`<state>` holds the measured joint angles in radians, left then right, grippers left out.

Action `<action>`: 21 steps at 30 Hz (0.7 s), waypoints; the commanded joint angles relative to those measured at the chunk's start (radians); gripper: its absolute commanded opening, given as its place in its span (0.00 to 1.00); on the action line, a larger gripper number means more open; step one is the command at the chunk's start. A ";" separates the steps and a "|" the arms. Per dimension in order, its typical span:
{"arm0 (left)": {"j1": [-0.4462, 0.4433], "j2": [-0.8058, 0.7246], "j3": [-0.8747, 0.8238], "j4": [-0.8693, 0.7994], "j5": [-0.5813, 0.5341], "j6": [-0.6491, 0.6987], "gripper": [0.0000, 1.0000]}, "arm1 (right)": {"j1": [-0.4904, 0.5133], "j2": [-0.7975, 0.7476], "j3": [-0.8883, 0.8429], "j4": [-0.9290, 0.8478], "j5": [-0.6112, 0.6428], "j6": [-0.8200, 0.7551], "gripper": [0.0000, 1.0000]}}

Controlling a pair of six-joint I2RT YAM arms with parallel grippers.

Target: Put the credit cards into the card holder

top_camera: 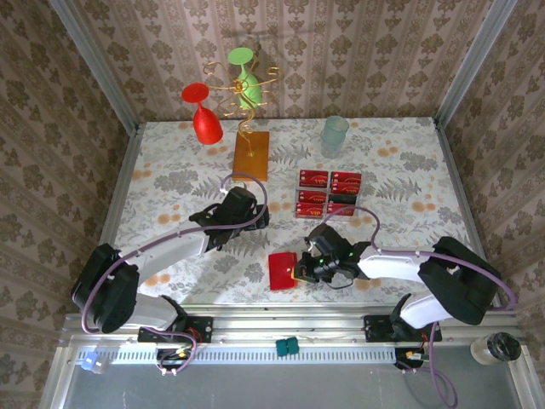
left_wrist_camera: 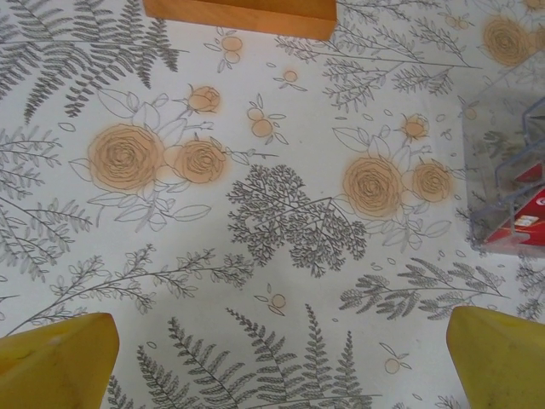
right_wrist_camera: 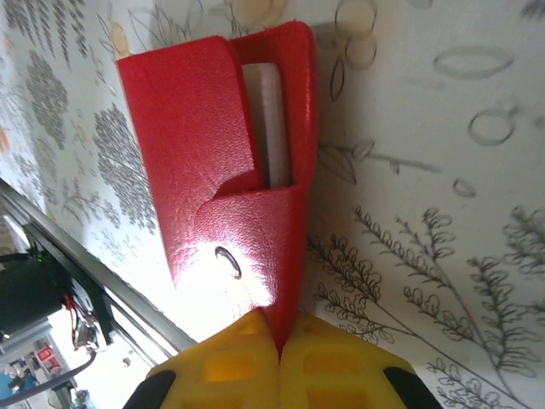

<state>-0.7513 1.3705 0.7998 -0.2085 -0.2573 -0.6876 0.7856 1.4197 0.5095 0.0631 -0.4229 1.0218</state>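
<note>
**Right Claw Pinched the Card Holder's Edge**

The right claw (right_wrist_camera: 279, 336) was clamped on one edge of the red card holder (right_wrist_camera: 217, 162), which sat toward the 6 o'clock side of the floral worktop (top_camera: 409, 170). The credit cards (top_camera: 329, 192) lay grouped at about 1 o'clock from it, well apart. The left claw (left_wrist_camera: 281, 358) hung over patterned cloth, its fingers spread wide.

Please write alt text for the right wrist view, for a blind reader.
The right gripper is shut on one edge of the red card holder, which gapes slightly, showing a pale inner pocket and a snap stud. Behind it is a fern-printed tablecloth.
</note>
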 commanded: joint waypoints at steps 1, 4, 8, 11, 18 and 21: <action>0.044 -0.033 -0.008 0.072 0.179 0.021 1.00 | -0.070 -0.089 0.079 -0.041 -0.056 -0.043 0.00; 0.103 -0.067 -0.040 0.171 0.321 -0.045 1.00 | -0.155 -0.137 0.116 -0.050 -0.112 -0.053 0.00; 0.165 -0.082 -0.062 0.283 0.463 -0.147 0.99 | -0.241 -0.157 0.164 0.009 -0.181 -0.024 0.00; 0.181 -0.081 -0.078 0.387 0.521 -0.210 0.95 | -0.258 -0.137 0.215 0.036 -0.209 -0.011 0.00; 0.181 -0.040 -0.093 0.563 0.597 -0.317 0.85 | -0.258 -0.072 0.259 0.139 -0.242 0.054 0.00; 0.178 -0.023 -0.106 0.617 0.615 -0.347 0.80 | -0.256 -0.065 0.259 0.154 -0.242 0.064 0.00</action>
<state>-0.5743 1.3277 0.7147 0.3023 0.3016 -0.9680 0.5282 1.3483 0.7418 0.1596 -0.6201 1.0554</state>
